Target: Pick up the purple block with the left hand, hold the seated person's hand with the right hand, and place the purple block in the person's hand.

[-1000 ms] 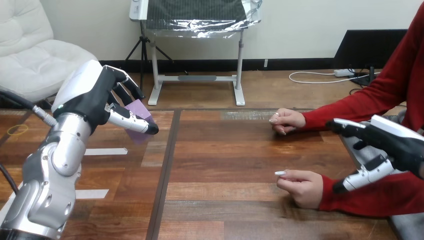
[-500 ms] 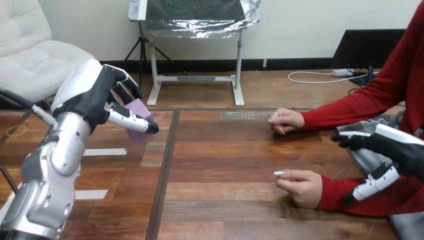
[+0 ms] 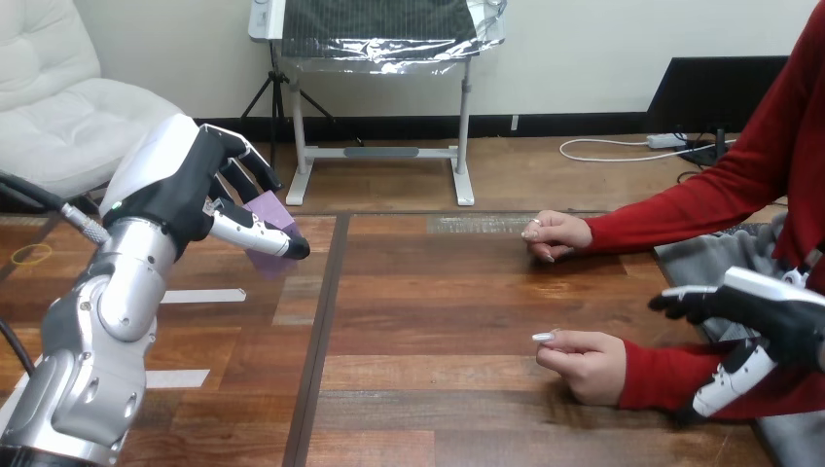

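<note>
Head view: purple block is pinched between thumb and fingers of my left hand, raised over the table at far left. Target: the person's near hand, loosely curled on the wood, well right of the block, forearm running left-right. My right hand is nearer it, just right, fingers apart, clasping nothing. No legible writing.

Left arm, 8 o'clock: silver, rounded jointed segments. Left hand: black, white shell on back. Right hand, 4 o'clock: black, white shell, black-and-white thumb.
</note>
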Controlling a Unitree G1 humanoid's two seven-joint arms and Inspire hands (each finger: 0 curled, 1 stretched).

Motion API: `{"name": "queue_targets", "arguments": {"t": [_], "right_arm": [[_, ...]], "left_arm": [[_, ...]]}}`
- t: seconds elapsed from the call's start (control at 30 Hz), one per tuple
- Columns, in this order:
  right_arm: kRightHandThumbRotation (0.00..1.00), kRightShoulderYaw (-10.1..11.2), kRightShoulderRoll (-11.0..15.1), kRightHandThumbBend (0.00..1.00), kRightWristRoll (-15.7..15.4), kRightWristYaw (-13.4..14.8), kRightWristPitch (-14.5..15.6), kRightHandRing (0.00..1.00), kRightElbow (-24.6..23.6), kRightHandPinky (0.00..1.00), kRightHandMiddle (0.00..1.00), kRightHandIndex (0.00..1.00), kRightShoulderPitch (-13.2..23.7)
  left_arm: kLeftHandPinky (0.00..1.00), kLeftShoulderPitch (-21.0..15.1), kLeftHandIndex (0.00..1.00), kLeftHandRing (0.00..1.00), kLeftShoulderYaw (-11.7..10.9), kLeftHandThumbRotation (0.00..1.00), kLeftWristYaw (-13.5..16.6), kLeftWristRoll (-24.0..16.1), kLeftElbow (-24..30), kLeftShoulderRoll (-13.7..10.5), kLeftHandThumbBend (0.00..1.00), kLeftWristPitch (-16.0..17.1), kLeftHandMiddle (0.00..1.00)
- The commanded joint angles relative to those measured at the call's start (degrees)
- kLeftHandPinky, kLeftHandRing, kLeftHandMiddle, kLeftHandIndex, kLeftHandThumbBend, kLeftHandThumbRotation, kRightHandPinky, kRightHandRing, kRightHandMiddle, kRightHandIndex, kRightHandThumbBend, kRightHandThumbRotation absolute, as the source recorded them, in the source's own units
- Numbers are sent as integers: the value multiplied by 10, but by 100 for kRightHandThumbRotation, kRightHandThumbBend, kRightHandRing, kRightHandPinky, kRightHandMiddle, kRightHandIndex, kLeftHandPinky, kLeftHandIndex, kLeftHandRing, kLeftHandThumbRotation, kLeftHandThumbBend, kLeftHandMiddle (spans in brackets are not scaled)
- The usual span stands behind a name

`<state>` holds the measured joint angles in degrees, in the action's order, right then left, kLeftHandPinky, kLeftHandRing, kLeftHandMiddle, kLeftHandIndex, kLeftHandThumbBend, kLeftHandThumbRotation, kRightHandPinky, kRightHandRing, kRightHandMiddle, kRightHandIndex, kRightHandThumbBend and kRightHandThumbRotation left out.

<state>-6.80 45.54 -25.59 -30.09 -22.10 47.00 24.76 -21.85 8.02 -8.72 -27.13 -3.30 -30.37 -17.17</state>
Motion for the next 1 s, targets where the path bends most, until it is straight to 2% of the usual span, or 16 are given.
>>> {"name": "queue_targets", "arguments": {"t": [0.0,0.27,0.47,0.57,0.73,0.97], "right_arm": [[12,-13,16,100,-15,19,6,92,1,100,91,91,56],[13,-31,13,100,-36,24,23,92,5,98,90,90,62],[13,-39,9,100,-42,23,22,91,13,95,89,89,66],[13,-47,8,100,-48,29,14,90,19,93,88,88,68],[14,-64,1,100,-63,34,18,89,34,90,88,87,76],[14,-82,-11,100,-76,58,6,87,62,81,85,84,83]], "left_arm": [[23,-20,43,30,-16,0,3,3,24,0,78,11,39],[21,-20,43,29,-18,0,5,4,19,-1,78,16,38],[21,-22,43,28,-20,0,3,6,21,1,78,7,38],[22,-23,43,30,-19,0,3,5,21,0,78,5,39],[23,-23,43,31,-20,0,3,7,20,-1,78,7,39],[24,-24,43,32,-20,0,4,5,18,-3,78,11,40]]}}
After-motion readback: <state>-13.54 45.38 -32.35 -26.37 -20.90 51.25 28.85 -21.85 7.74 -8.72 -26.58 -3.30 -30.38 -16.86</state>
